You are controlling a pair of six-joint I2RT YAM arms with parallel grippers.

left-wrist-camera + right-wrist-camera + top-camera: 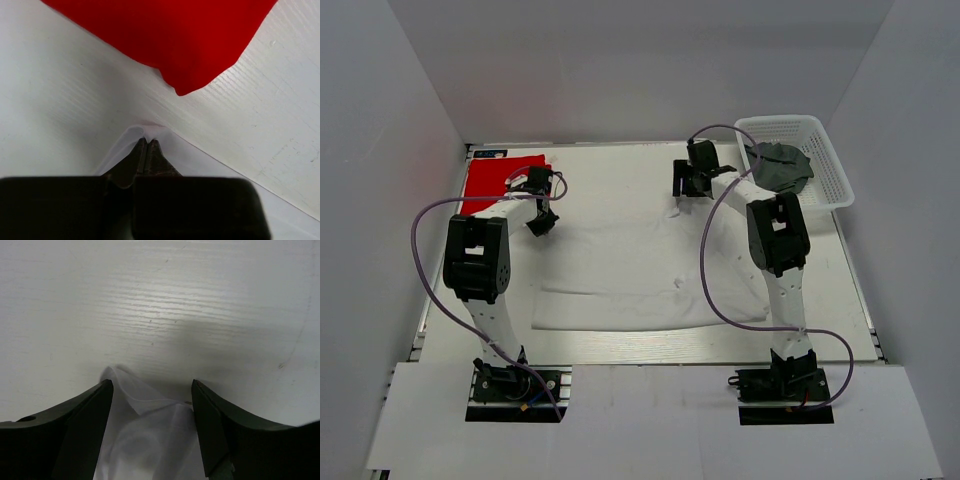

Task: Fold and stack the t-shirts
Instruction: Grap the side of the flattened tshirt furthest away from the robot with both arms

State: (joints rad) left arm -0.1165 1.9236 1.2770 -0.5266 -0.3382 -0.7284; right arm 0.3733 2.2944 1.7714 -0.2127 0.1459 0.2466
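White t-shirt (620, 275) flat, left pincer (147, 142) pinching corner, right pincer (151, 385) wide astride it

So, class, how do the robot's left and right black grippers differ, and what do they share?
The left black gripper is shut, pinching an edge of the white cloth t-shirt; the right black gripper is open, astride a corner. The left sits beside the bright red cloth t-shirt; the right does not. Both meet the white shirt's far edge.

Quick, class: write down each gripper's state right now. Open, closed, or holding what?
Left gripper: shut, pinching the edge of the white t-shirt.
Right gripper: open, astride a corner of the white t-shirt, not gripping it.
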